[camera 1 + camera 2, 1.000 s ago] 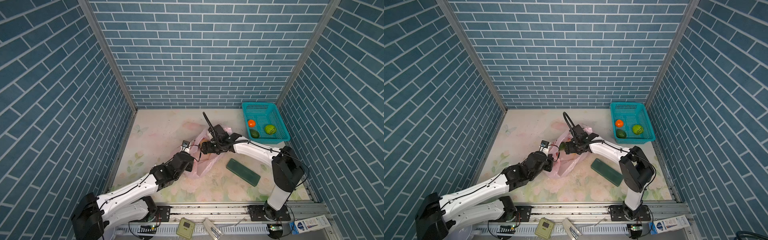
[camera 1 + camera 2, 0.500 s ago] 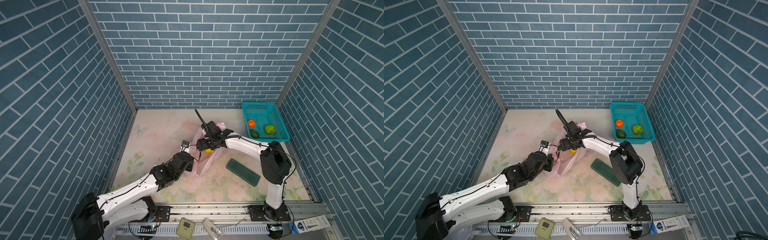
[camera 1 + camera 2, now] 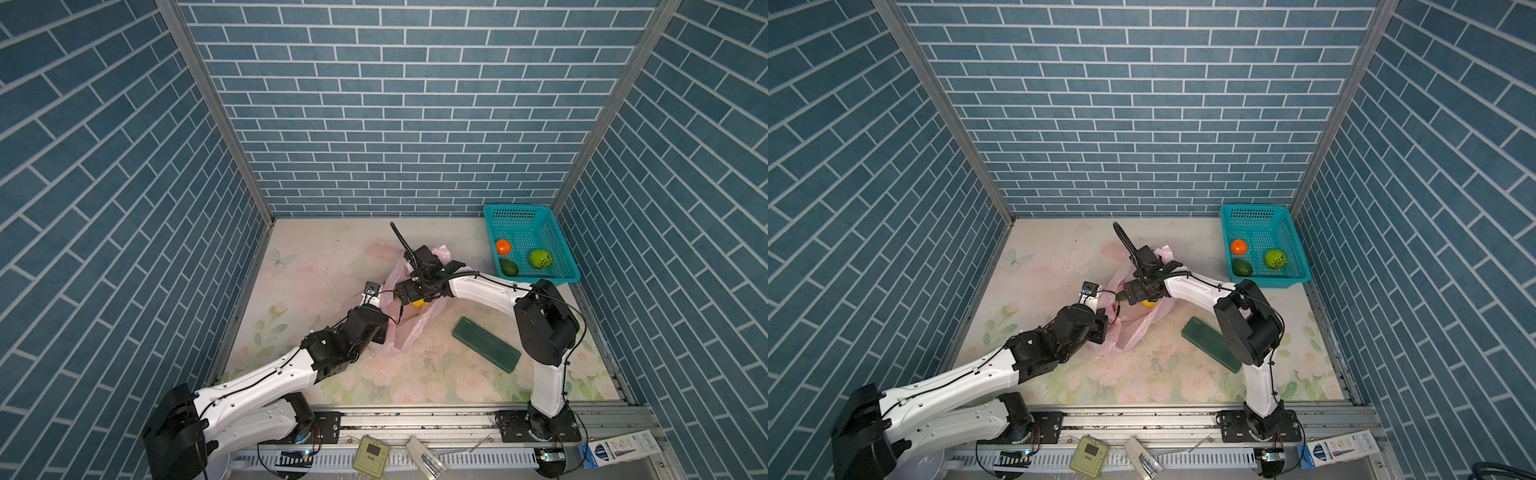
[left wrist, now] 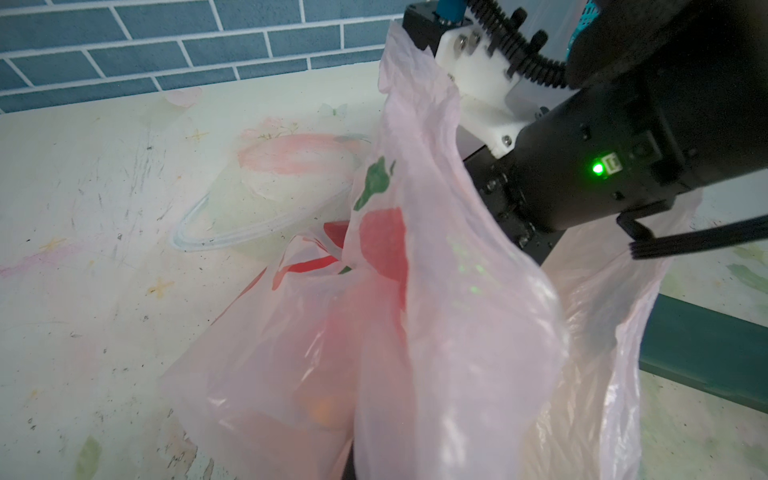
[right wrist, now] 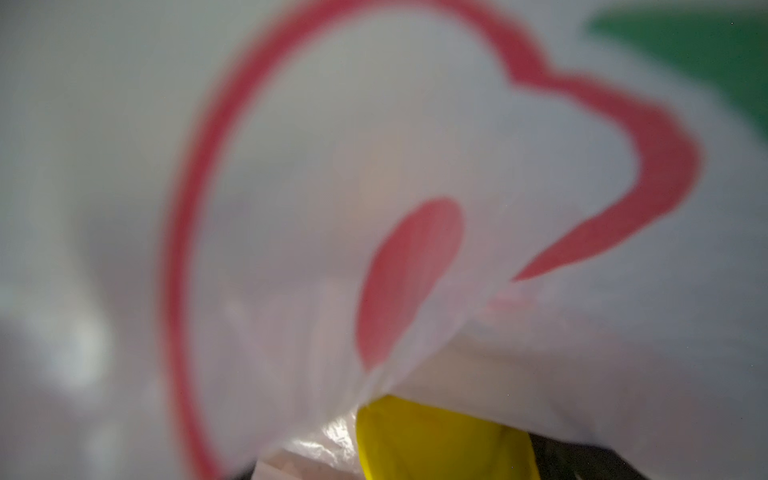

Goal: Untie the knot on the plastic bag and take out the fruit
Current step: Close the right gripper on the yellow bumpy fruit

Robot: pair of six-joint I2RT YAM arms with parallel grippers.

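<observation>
The pale-pink plastic bag (image 3: 409, 328) lies mid-table with its mouth held up. My left gripper (image 3: 384, 330) is at the bag's near edge; in the left wrist view the plastic bag (image 4: 457, 332) drapes over its jaws and hides them, rising from them as if pinched. My right gripper (image 3: 405, 291) reaches into the bag's mouth, its jaws hidden by plastic. A yellow fruit (image 5: 440, 440) sits just below it, also in both top views (image 3: 1147, 303). An orange fruit (image 4: 326, 409) shows faintly through the plastic. The knot is hidden or out of view.
A teal basket (image 3: 536, 220) at the back right holds an orange fruit (image 3: 503, 246), a dark green one (image 3: 509, 267) and a bright green one (image 3: 540, 259). A flat dark green block (image 3: 486, 345) lies right of the bag. Brick walls stand close on three sides.
My right gripper has moved left and deeper into the bag's mouth, and its elbow has swung in. The left arm and the bag edge have stayed put.
</observation>
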